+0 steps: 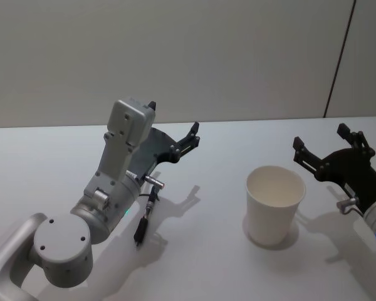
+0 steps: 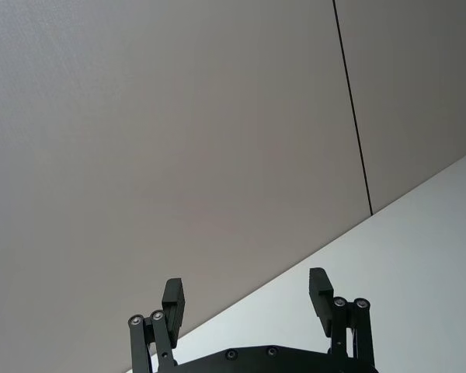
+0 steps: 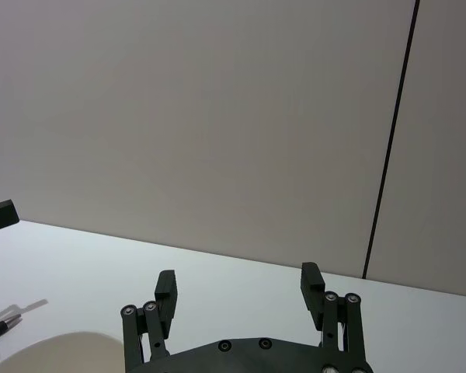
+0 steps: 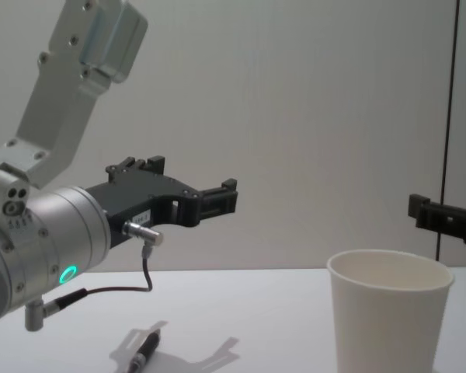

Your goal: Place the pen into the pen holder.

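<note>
A dark pen [image 1: 143, 222] lies flat on the white table, under my left forearm; it also shows low in the chest view as the pen [image 4: 144, 351]. My left gripper [image 1: 173, 119] hangs open in the air above and beyond it, holding nothing. The pen holder [image 1: 276, 204], an off-white paper cup, stands upright to the right of the pen. My right gripper [image 1: 321, 137] stands open and empty just right of the cup, raised off the table. The right wrist view catches the cup's rim [image 3: 54, 346] and the pen's tip [image 3: 0, 328].
The white table [image 1: 213, 263] ends at a plain grey wall with a dark vertical seam [image 1: 339, 59] at the right. A thin cable [image 4: 140, 284] loops under my left wrist.
</note>
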Robot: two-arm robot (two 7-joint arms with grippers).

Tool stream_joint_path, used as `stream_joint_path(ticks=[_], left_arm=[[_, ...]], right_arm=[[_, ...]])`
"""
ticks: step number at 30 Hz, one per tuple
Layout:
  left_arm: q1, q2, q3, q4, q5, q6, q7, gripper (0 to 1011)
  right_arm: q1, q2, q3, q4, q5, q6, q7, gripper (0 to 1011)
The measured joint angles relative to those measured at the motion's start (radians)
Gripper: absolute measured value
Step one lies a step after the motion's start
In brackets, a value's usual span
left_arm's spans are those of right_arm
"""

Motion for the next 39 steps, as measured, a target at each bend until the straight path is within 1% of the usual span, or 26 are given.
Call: stream_joint_path(ticks=[39], left_arm=[[0.0, 0.0, 0.0, 0.0, 0.0, 0.0, 0.0, 1001]], right_arm=[[0.0, 0.0, 0.0, 0.0, 0.0, 0.0, 0.0, 1001]])
